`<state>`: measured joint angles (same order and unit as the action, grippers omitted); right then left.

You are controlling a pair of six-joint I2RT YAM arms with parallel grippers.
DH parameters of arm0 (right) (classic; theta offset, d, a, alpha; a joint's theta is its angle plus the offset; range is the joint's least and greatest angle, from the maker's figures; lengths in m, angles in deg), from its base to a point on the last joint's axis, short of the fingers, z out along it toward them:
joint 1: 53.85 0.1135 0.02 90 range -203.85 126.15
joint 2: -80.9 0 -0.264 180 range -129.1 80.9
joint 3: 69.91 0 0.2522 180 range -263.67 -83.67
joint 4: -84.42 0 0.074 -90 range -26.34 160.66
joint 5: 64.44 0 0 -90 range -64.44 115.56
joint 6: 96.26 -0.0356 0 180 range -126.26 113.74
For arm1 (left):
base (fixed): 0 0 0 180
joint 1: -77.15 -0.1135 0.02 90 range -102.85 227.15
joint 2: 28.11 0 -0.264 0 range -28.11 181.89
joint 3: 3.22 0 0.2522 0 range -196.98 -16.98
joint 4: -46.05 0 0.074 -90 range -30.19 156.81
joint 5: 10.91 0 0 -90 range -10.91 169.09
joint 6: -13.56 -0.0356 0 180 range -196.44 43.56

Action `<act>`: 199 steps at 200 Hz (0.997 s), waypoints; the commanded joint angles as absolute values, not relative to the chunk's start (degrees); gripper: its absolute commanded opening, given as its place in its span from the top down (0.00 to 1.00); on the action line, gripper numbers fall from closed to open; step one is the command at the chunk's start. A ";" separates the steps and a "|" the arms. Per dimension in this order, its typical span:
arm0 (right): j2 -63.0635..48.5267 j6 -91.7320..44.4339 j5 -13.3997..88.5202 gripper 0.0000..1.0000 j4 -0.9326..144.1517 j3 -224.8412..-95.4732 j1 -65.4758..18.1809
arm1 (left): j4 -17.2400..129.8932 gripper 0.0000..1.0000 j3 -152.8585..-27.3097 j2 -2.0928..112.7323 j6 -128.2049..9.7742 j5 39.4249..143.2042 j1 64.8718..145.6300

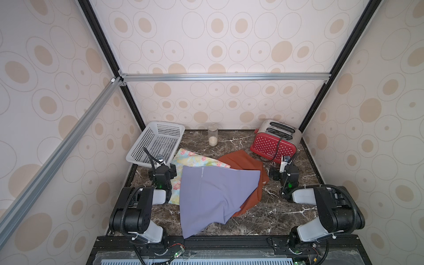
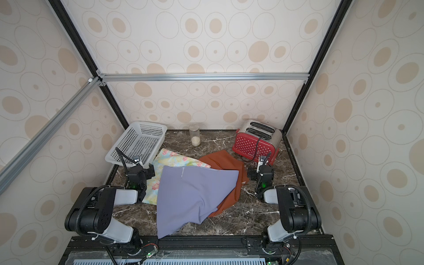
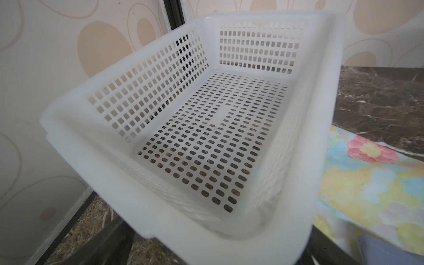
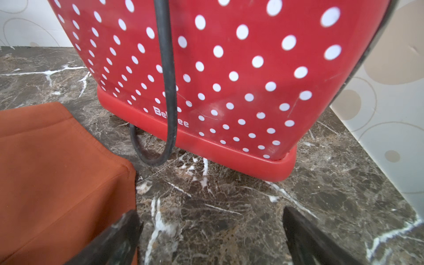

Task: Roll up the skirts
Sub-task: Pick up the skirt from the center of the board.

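Observation:
Three skirts lie overlapped mid-table in both top views. The lavender skirt (image 1: 215, 197) is on top and reaches the front edge. The floral skirt (image 1: 197, 160) shows at its left, also in the left wrist view (image 3: 367, 183). The rust-orange skirt (image 1: 243, 160) shows at its right. My left gripper (image 1: 166, 168) hovers over the floral skirt's left edge by the basket's near corner, with dark fingers (image 3: 114, 241) wide apart beneath the rim, holding nothing. My right gripper (image 4: 211, 231) stands open over bare marble, one finger (image 4: 124, 236) beside the orange skirt (image 4: 57, 172).
A white perforated basket (image 1: 137, 158) sits empty at the back left, its rim (image 3: 330, 91) very close to the left wrist camera. A glass jar (image 1: 213, 137) stands at the back. A red dotted toaster (image 4: 229, 68) with a black cord (image 4: 169, 91) stands just beyond the right gripper.

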<state>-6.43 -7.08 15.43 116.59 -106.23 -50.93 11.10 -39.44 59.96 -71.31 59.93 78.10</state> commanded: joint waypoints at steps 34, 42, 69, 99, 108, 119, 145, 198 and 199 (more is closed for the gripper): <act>15.56 -11.38 13.77 0.00 93.34 -110.32 -50.42 | 21.22 0.01 -43.61 50.90 -75.30 45.43 84.12; 18.23 -13.65 14.11 0.00 89.43 -111.96 -50.36 | 26.80 0.01 -46.56 47.59 -75.33 47.47 84.17; 22.94 -30.83 12.16 0.00 70.43 -120.00 -50.44 | 32.90 0.01 -51.98 40.27 -72.85 62.58 84.26; 23.84 -38.30 17.33 0.00 62.35 -124.39 -51.61 | 33.01 0.01 -56.01 41.64 -41.86 72.23 84.27; 22.41 -39.25 23.24 0.00 61.31 -125.92 -52.67 | 35.59 0.01 -59.74 44.87 -39.43 81.62 84.26; 18.15 -40.68 29.10 0.00 55.75 -130.27 -52.97 | 37.73 0.01 -64.41 49.51 -39.22 90.73 85.74; 1.48 -41.05 45.87 0.27 39.17 -143.15 -52.72 | 47.07 0.01 -72.49 56.47 -42.25 93.00 96.52; -7.66 -48.76 47.57 0.29 40.75 -140.31 -49.28 | 76.31 0.01 -93.04 72.55 -54.61 83.10 117.96; -7.63 -48.87 47.51 0.29 40.76 -140.29 -49.28 | 76.72 0.01 -93.46 72.89 -54.93 83.03 118.17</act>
